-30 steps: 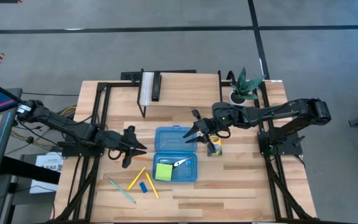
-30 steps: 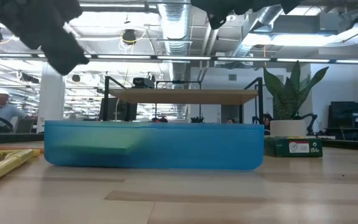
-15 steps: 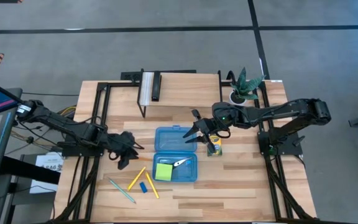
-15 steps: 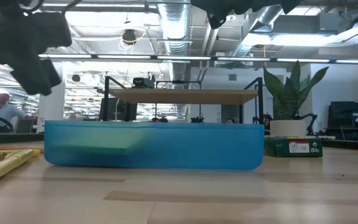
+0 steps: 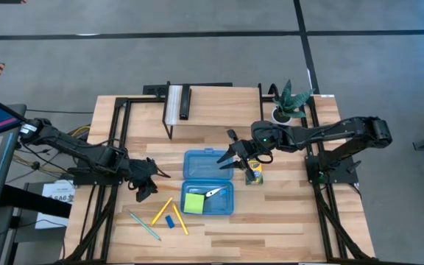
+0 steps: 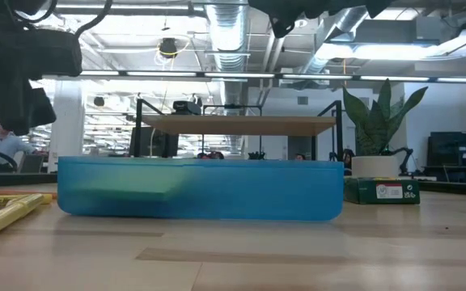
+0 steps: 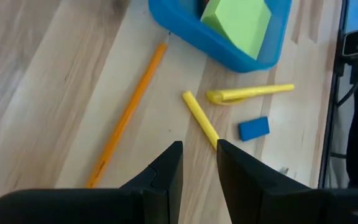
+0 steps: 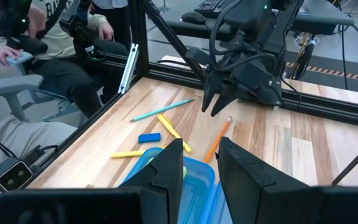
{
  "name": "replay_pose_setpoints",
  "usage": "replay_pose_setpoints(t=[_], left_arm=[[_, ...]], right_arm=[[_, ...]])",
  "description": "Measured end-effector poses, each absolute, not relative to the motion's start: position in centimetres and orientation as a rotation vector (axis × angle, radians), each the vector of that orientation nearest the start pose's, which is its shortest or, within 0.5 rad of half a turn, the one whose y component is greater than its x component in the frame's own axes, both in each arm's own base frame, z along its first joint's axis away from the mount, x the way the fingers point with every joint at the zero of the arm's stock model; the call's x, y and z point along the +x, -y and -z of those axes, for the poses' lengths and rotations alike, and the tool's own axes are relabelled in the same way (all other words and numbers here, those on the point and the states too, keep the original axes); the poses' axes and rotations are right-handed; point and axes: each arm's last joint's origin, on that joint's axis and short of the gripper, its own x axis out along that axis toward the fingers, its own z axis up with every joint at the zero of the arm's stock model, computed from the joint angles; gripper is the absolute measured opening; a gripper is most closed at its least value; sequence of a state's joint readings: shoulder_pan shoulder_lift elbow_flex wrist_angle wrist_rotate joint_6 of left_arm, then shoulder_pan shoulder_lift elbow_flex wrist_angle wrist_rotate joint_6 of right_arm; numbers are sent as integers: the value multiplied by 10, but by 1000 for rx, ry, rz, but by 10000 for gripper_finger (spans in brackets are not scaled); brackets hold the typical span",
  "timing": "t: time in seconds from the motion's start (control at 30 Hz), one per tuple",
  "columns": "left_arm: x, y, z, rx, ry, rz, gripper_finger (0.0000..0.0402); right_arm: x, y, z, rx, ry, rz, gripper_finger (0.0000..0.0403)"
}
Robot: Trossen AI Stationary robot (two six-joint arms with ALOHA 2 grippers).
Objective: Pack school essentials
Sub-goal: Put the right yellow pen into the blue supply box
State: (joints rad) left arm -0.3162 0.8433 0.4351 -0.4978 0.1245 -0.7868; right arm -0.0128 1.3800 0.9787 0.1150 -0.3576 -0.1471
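Left gripper (image 5: 144, 190) swung toward the table's front-left, fingers slightly apart and empty, over the orange pencil (image 5: 160, 210); next: drop and pinch it. Right gripper (image 5: 234, 156) waited, slightly parted, above the case (image 5: 207, 163).

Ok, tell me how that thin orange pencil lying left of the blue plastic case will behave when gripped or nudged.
The thin orange pencil looks straight and stiff, so it should lift without bending. It lies flat on the wooden table, so a nudge may roll it. Being slim, it probably leaves the left gripper little to grasp.

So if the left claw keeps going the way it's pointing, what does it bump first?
Probably the short yellow pencil, which lies just beyond the left claw. The blue eraser lies a bit farther on, though depth is hard to judge.
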Motion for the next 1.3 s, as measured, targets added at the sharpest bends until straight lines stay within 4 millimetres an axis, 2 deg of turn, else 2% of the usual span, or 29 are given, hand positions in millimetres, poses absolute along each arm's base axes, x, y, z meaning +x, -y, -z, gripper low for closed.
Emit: replay_pose_setpoints(t=[0.3,0.47,0.83,1.3], left_arm=[[139,60,-182,-573,-1031,57,84],[138,65,-182,-525,-1004,50,84],[135,70,-182,-461,-974,37,84],[138,71,-184,-513,-931,-10,84]], right_arm=[[314,-6,-291,-83,-262,-362,120],[323,-8,-279,-79,-284,-369,120],[337,-7,-272,-70,-295,-367,120],[338,-6,-271,-73,-303,-338,120]])
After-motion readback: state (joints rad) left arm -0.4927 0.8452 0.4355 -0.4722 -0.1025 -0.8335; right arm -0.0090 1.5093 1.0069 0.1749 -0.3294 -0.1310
